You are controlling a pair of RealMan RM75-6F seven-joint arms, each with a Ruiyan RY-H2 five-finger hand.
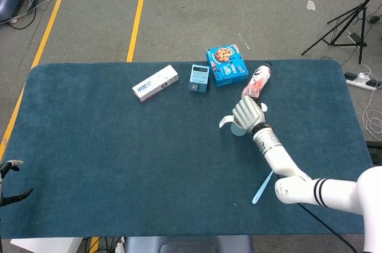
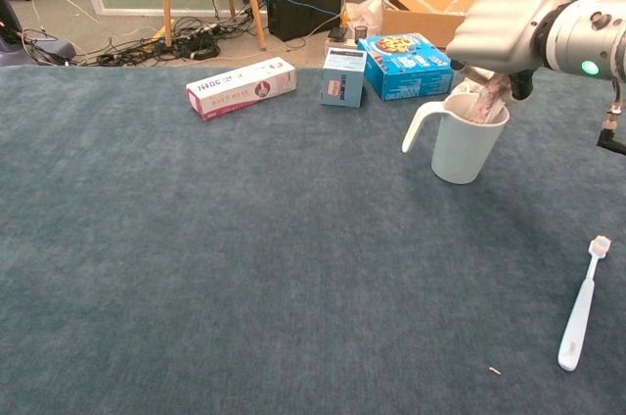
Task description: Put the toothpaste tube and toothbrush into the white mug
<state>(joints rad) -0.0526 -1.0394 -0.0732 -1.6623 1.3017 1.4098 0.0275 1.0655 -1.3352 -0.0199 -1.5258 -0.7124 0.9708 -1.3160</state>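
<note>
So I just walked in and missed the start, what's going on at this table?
The robot's right hand is over the white mug, holding the toothpaste tube with its lower end inside the mug. The tube leans out past the rim toward the back of the table. The toothbrush lies flat on the blue table cover, near the robot and untouched. The left hand sits at the table's near left edge, holding nothing. Three small boxes stand along the far side.

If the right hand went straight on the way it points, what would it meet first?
Probably the blue boxes at the back: the right hand points nearly level just above the white mug's rim, holding the toothpaste tube already dipped inside. Depth is uncertain.
</note>
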